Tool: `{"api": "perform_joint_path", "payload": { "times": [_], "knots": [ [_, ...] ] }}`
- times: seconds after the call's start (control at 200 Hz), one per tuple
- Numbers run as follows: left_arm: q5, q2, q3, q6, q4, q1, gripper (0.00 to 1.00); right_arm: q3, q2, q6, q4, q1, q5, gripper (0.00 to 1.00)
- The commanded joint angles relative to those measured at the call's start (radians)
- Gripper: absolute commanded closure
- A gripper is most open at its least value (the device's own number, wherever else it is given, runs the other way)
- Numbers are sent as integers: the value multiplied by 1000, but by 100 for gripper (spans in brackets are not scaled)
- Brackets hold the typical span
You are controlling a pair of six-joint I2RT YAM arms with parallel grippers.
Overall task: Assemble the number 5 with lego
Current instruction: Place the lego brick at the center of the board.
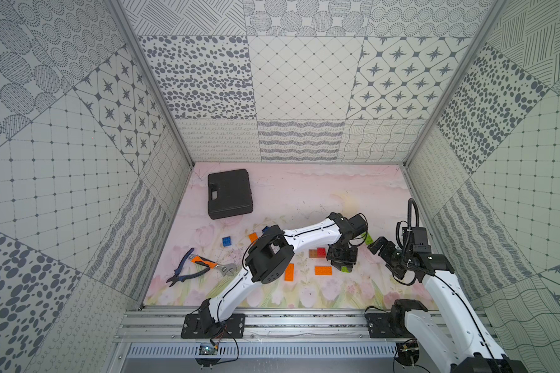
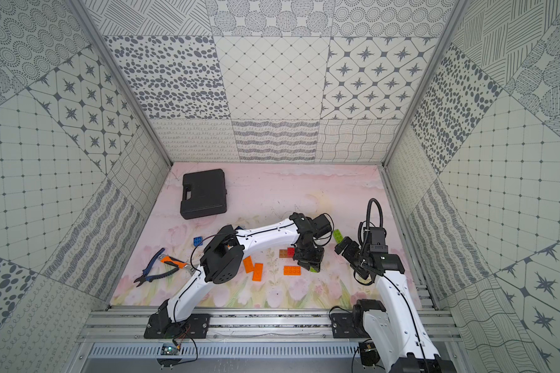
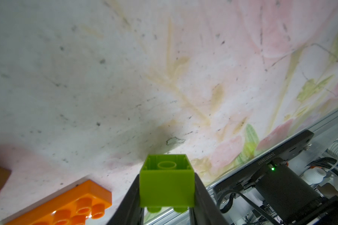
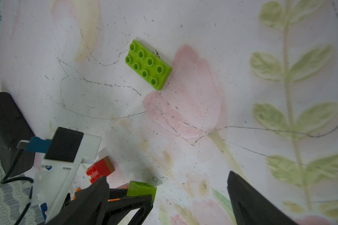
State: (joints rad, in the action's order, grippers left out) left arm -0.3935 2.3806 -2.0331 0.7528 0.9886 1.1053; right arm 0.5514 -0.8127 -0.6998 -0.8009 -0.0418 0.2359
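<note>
Lego status: green square brick (image 3: pixel 166 175) is clamped in the left gripper (image 3: pixel 166 194) just above the mat (image 3: pixel 105 78), studs to one side, hollow side to the other. Right gripper (image 4: pixel 167 175) is spread wide, nothing held. Green oblong brick (image 4: pixel 148 64) is laid flat nearby, studs up, long axis slanted away from the robot. Black case (image 1: pixel 229 193) is seen shut, contents hidden.

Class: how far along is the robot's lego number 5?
Done: only a red square plastic brick joined on a brown oblong brick. In hand: the left gripper grips a green square brick; the right gripper is open, empty. Left: orange oblong bricks, blue square brick and green oblong brick lie loose.
</note>
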Motion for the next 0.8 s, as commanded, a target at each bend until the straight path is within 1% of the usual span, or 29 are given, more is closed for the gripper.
{"api": "perform_joint_path", "payload": {
  "times": [0.0,0.11,0.245,0.345,0.405,0.505,0.625,0.67,0.795],
  "knots": [
    [36,24,-23,11,96,8,77,9,-12,8,-8,-8,12,1],
    [43,37,-45,10,113,7,76,12,-15,19,-7,-12,56,1],
    [48,51,-60,9,124,7,73,-16,23,5,27,-14,85,1],
    [50,61,-66,11,126,6,72,-36,37,-3,25,-17,71,1],
    [55,66,-73,11,132,5,70,-33,37,0,12,-17,47,1],
    [62,69,-84,9,136,2,69,-32,28,2,-4,-17,5,1],
    [78,75,-97,9,147,-3,61,-30,16,-1,-16,-17,-22,1],
    [85,75,-100,9,151,-5,57,-29,14,-1,-16,-16,-23,1],
    [103,62,-105,9,153,-7,51,-26,16,-1,-16,-17,-19,2]
  ]
}}
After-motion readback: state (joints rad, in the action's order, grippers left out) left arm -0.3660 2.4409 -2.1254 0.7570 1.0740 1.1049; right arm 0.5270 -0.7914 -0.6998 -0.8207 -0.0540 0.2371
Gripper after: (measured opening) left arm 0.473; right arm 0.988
